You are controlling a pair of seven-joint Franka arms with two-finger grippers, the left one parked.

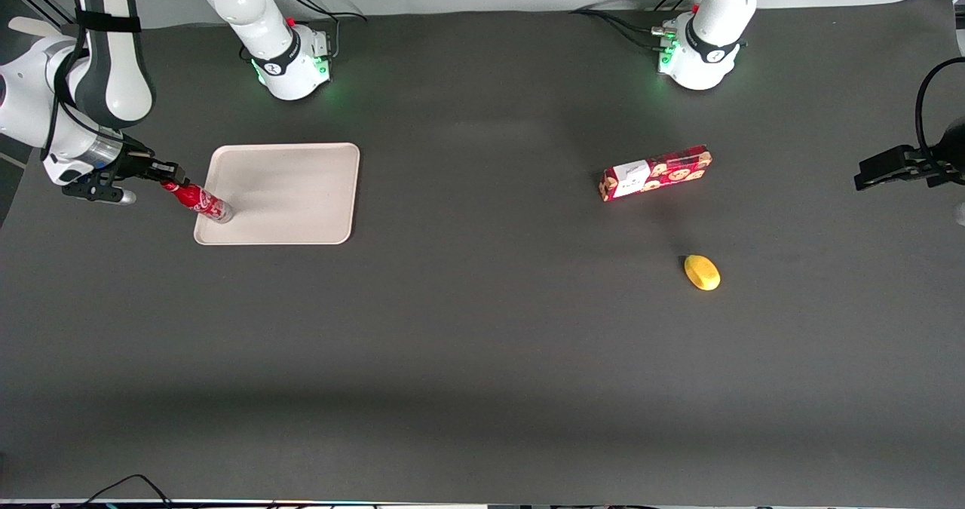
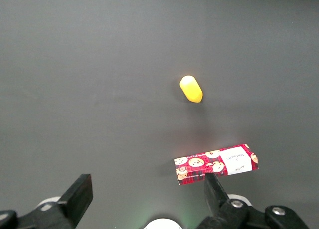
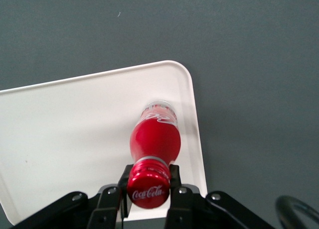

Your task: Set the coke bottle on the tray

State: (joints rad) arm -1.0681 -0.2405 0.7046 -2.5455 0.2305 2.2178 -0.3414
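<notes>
Gripper (image 3: 148, 191) pinching neck of coke bottle (image 3: 154, 139), just under red cap. Bottle upright, base on tray (image 1: 294, 185), near tray corner at working arm's end, nearer front camera.

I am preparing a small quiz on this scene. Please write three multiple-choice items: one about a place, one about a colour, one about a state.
1. Where is the base of the coke bottle?
A. over the tray, near a corner
B. beside the cookie box
C. on the bare table

2. What colour is the small oval object?
A. green
B. yellow
C. blue

3. How does the gripper stand?
A. open above the tray
B. shut on nothing
C. shut on the bottle's neck

Answers: 1 A, the wrist view shows the base inside the rim. 2 B, it is plainly yellow. 3 C, both fingers flank the neck under the cap.
</notes>
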